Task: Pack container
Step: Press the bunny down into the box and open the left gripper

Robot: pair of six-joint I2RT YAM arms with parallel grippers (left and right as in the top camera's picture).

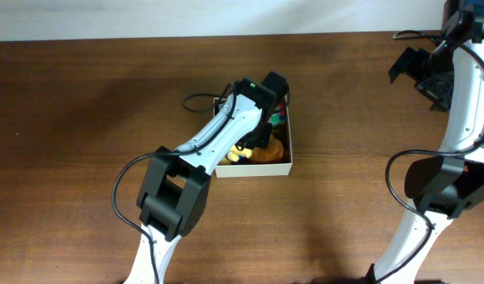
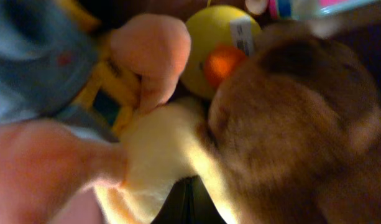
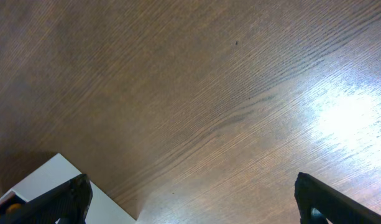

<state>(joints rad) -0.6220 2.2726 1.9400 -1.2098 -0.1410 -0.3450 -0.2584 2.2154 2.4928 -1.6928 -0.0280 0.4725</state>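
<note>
The container (image 1: pixel 253 169), a cream-walled square box, sits mid-table with several soft toys in it. A brown plush (image 1: pixel 271 151) and a cream-yellow toy (image 1: pixel 237 155) show by its front wall. My left arm reaches into it; the left gripper (image 2: pixel 189 200) is shut, its tips pressed against a cream plush (image 2: pixel 159 143) between a pink plush (image 2: pixel 150 50) and the brown plush (image 2: pixel 289 124). A yellow duck with an orange beak (image 2: pixel 212 50) lies behind. My right gripper (image 3: pixel 193 199) is open and empty above bare table at the far right (image 1: pixel 419 72).
My left arm's black cable (image 1: pixel 198 101) loops above the table left of the container. In the right wrist view a white surface (image 3: pixel 53 177) shows at lower left. A blue toy (image 2: pixel 28 56) lies at the left in the left wrist view.
</note>
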